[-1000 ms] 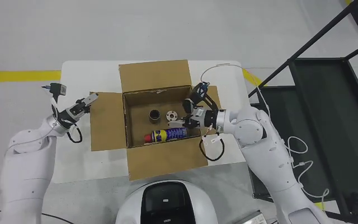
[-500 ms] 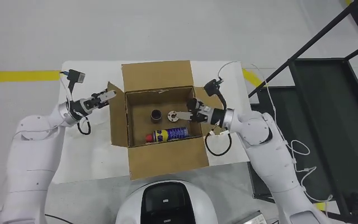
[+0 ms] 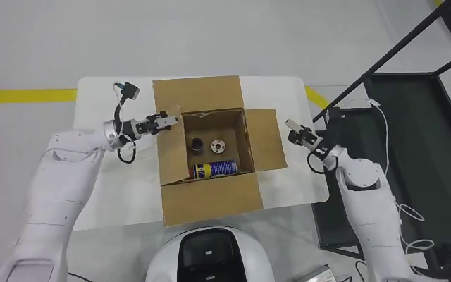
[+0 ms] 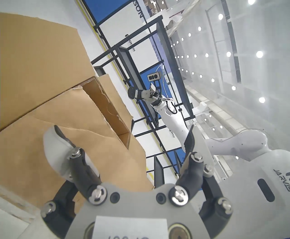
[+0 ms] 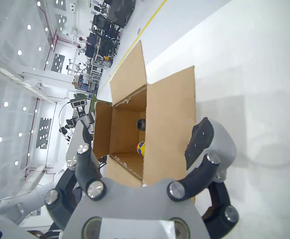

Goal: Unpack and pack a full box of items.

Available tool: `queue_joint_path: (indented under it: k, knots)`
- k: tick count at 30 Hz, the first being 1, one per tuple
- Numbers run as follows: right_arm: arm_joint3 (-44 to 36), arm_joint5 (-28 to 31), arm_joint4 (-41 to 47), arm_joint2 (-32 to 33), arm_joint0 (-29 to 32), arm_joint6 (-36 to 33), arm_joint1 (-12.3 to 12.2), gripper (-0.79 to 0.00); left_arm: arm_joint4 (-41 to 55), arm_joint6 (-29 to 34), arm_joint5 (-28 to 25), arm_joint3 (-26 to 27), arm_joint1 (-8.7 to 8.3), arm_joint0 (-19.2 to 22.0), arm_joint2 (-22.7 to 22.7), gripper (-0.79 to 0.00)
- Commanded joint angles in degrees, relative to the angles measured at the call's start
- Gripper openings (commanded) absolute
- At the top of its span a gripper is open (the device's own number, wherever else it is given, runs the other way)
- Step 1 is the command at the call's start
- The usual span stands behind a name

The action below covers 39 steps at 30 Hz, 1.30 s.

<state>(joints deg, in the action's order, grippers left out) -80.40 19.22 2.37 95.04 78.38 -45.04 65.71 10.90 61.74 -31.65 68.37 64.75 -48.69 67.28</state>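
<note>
Fingers [image 4: 56,147] of left gripper [image 3: 169,118] spread wide, at top edge of raised left flap [image 3: 173,149] of brown cardboard box [image 3: 201,92]. Right gripper [image 3: 296,131] also wide, holding nothing, well apart over white counter [image 3: 127,204] beyond flat right flap [image 3: 271,144]. Blue-and-yellow spray can [image 3: 213,169] inside, lying crosswise. Left arm nearer; flap folds inward, likely.

Big industrial lab hall: rows of ceiling lights [image 4: 259,54], yellow floor line [image 3: 35,94] at left, black metal rack [image 3: 416,127] at right, office chairs [image 5: 106,13] far off.
</note>
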Motion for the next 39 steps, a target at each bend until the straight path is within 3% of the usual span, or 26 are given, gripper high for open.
queue_joint_path:
  k: [1,5,10,15,21,30,39]
  knots:
    - [3.16,0.54,0.35,-0.73,-1.01,-1.17,-0.06,0.000,-3.22,-1.94,-0.19,0.37,0.27,0.27,-1.52,0.000]
    - [7.02,2.92,4.65,-2.94,-2.54,-5.02,0.10,0.000,-6.07,-4.65,-0.21,0.70,0.60,0.51,-3.22,0.000]
    - [9.20,5.04,17.05,-4.88,-3.98,-9.75,0.66,0.000,-10.02,-6.56,-0.08,0.47,0.76,0.62,-4.75,0.000]
    - [7.24,6.66,28.25,-6.23,-4.40,-14.77,1.12,0.000,-12.20,-9.01,0.31,-0.02,0.80,0.25,-5.31,0.000]
    - [0.82,5.62,35.17,-11.58,-5.43,-21.41,1.83,0.000,-12.09,-11.03,0.26,-0.47,0.56,-0.26,-4.41,0.000]
    - [4.55,3.37,23.88,-25.91,-13.09,-15.87,4.01,0.000,-10.47,-13.89,-0.39,0.42,-0.52,-2.17,0.07,0.000]
    - [4.01,1.34,6.15,-30.01,-16.88,-10.23,4.04,0.000,-7.15,-14.84,-0.52,-0.21,-1.80,-3.01,5.56,0.000]
